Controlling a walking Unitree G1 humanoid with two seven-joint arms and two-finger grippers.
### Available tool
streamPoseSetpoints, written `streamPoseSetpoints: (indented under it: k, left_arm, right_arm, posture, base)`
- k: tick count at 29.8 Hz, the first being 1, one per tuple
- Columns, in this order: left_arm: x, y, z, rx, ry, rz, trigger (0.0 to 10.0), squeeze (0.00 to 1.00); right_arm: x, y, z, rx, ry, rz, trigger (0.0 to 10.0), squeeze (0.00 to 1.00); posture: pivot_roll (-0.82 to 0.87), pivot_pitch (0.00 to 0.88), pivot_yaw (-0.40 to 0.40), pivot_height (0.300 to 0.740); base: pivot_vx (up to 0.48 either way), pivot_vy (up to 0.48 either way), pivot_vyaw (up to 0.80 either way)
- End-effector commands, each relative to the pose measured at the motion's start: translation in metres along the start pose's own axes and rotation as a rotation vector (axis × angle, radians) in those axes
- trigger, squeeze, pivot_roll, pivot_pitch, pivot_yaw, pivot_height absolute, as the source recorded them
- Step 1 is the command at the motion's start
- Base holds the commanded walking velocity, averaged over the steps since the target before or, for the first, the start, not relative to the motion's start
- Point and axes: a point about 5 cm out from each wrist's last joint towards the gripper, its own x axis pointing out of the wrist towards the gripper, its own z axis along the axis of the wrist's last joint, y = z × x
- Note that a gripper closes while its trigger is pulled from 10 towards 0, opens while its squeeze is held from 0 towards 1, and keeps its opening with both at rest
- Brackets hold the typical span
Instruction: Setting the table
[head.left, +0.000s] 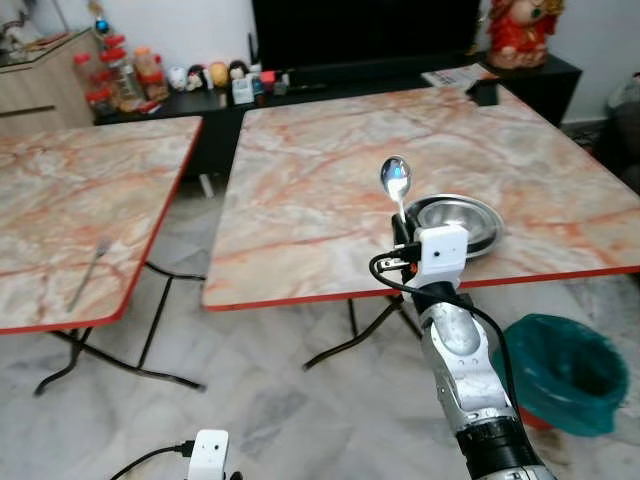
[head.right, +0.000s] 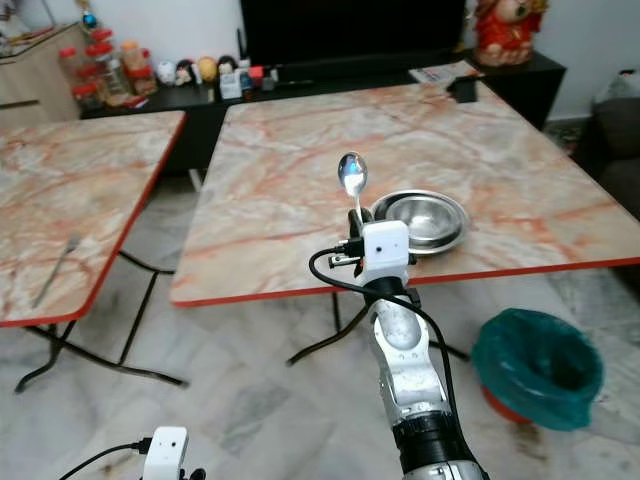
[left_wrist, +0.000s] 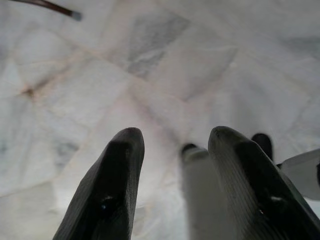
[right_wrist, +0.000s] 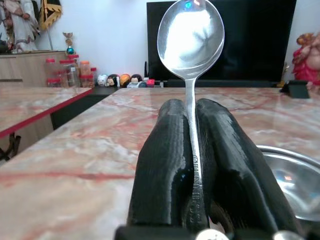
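My right gripper (right_wrist: 190, 107) is shut on a metal spoon (head.left: 396, 182), held upright with its bowl (right_wrist: 190, 36) on top. It hovers over the near edge of the right marble table (head.left: 330, 170), just left of a shallow steel bowl (head.left: 462, 223). On the left marble table (head.left: 70, 200) a fork (head.left: 87, 272) lies near the front edge. My left gripper (left_wrist: 172, 145) hangs low over the floor with its fingers (left_wrist: 114, 185) apart and nothing between them.
A teal bin (head.left: 562, 372) stands on the marble floor to the right of my arm. Folding table legs (head.left: 150, 330) cross the gap between the two tables. A dark low cabinet (head.left: 300, 85) with jars and figurines runs along the back wall.
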Motion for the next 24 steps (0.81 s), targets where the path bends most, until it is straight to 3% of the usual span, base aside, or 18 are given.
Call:
streamPoseSetpoints:
  k: [1,13,24]
  left_arm:
    - [-0.002,0.0078,-0.0059,0.017,0.021,0.018,10.0,0.0]
    - [-0.0018,0.0057,-0.0064,0.01,0.023,0.014,10.0,0.0]
    - [-0.0019,0.0053,-0.0065,-0.024,0.015,0.021,10.0,0.0]
  right_arm:
    - [0.0045,0.0066,0.0075,0.003,-0.024,0.019,10.0,0.0]
    - [0.0035,0.0065,0.0076,0.001,-0.018,0.018,10.0,0.0]
    - [0.0042,0.005,0.0075,0.001,-0.012,0.017,10.0,0.0]
  posture:
    - [-0.14,0.0,0.089,0.74]
    - [-0.14,0.0,0.084,0.74]
    - [-0.14,0.0,0.077,0.74]
  base:
    - [0.0,-0.461,0.0]
    - [0.0,-0.441,0.0]
    - [0.0,0.0,0.0]
